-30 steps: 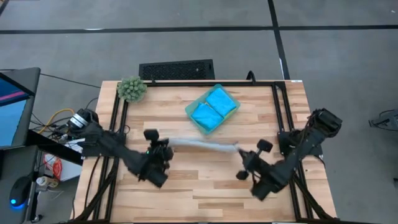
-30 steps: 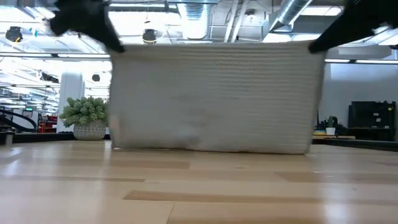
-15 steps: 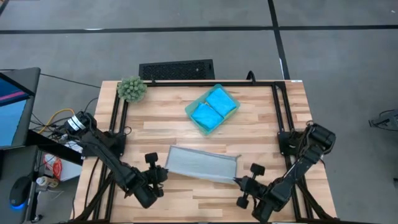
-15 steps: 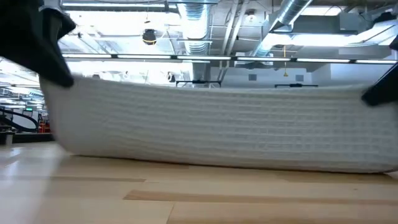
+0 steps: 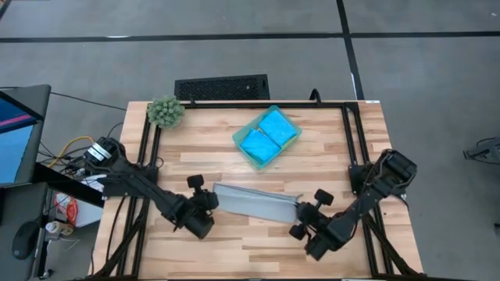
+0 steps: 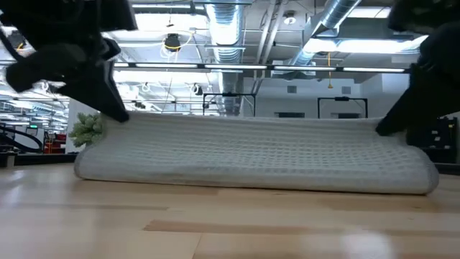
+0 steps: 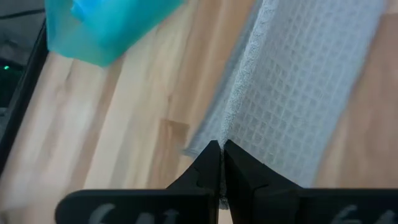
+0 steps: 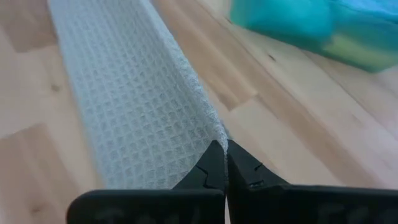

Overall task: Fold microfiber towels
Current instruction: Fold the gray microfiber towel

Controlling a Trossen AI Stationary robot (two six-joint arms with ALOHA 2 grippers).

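Observation:
A light grey waffle-textured microfiber towel (image 5: 255, 203) lies across the middle of the table, its lower part resting on the wood (image 6: 251, 176) and its upper edge raised between my two grippers. My left gripper (image 5: 209, 198) is shut on the towel's left end and my right gripper (image 5: 300, 211) is shut on its right end. Two bright blue folded towels (image 5: 275, 126) (image 5: 258, 145) sit in a translucent teal tray (image 5: 238, 138) farther back. My left gripper pinches the grey towel's hemmed upper edge at its left corner (image 7: 228, 132) between its two shut fingers, slanting down from the near left. That edge is held just above the table while the cloth below it sags onto the wood; one layer or several, I cannot tell. My right gripper pinches the same upper edge at its right corner (image 8: 210, 129) between its two shut fingers, slanting down from the near right. The edge (image 6: 251, 121) runs level across to the other gripper, and the cloth under it lies on the table.
A fuzzy green plant ball (image 5: 166, 112) stands at the far left corner, and a black slatted panel (image 5: 221, 87) lies beyond the far edge. Black frame rails (image 5: 148, 148) (image 5: 353, 140) run along both sides. Bare wood (image 5: 250, 250) shows near the front edge.
Both grippers, still shut on the towel's top corners, have sunk, swinging toward the near edge and then partway back. The towel hung upright as a tall sheet; now its lower part lies on the table and only the held edge stays raised, low over the wood.

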